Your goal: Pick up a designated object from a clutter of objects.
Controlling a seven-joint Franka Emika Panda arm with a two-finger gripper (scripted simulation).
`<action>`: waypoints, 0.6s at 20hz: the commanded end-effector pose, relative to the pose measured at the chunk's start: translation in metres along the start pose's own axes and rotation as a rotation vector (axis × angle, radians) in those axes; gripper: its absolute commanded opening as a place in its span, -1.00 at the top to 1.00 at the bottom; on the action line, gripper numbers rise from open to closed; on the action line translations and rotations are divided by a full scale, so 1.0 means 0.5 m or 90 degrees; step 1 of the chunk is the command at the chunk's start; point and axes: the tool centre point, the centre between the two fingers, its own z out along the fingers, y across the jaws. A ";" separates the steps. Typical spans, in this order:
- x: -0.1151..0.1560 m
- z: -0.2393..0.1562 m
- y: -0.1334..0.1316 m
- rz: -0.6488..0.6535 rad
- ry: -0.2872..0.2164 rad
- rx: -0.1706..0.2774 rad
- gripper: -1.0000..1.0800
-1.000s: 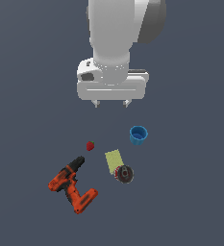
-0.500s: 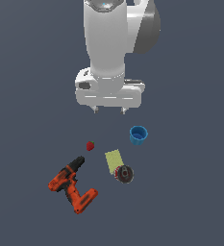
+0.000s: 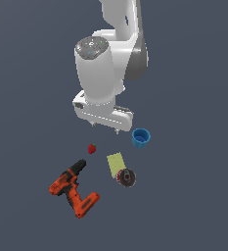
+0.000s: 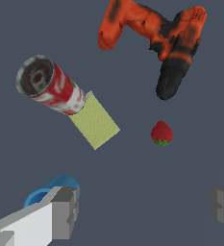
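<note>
Hovering pincer [image 3: 105, 128] spread wide, strawberry [image 3: 92, 148] below, apart

Red strawberry [image 4: 161, 132], orange-black drill [image 4: 154, 36], blue cup [image 3: 141, 138], yellow-green rectangle [image 4: 94, 120], red-and-white can [image 4: 50, 85].

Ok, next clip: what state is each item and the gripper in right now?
Gripper: open, empty, above the clutter.
Tiny red strawberry: on the surface, untouched.
Orange-black power drill: lying on its side.
Red-and-white can: standing upright, touching the sponge.
Pale yellow-green flat rectangle: flat.
Blue cup: mouth showing, empty.
</note>
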 end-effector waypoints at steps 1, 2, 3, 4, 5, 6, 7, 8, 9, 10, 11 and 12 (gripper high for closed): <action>0.011 0.044 0.019 0.062 0.001 0.003 -0.92; 0.015 0.062 0.027 0.087 0.002 0.004 -0.92; 0.019 0.080 0.035 0.112 0.003 0.004 -0.92; 0.022 0.097 0.044 0.137 0.004 0.005 -0.92; 0.025 0.115 0.053 0.162 0.005 0.004 -0.92; 0.028 0.132 0.063 0.187 0.007 0.004 -0.92; 0.030 0.148 0.072 0.211 0.008 0.003 -0.92; 0.032 0.163 0.082 0.234 0.010 0.003 -0.92; 0.034 0.178 0.091 0.255 0.012 0.002 -0.92; 0.035 0.191 0.099 0.275 0.014 0.001 -0.92; 0.036 0.203 0.108 0.294 0.015 -0.001 -0.92; 0.037 0.215 0.116 0.311 0.017 -0.002 -0.92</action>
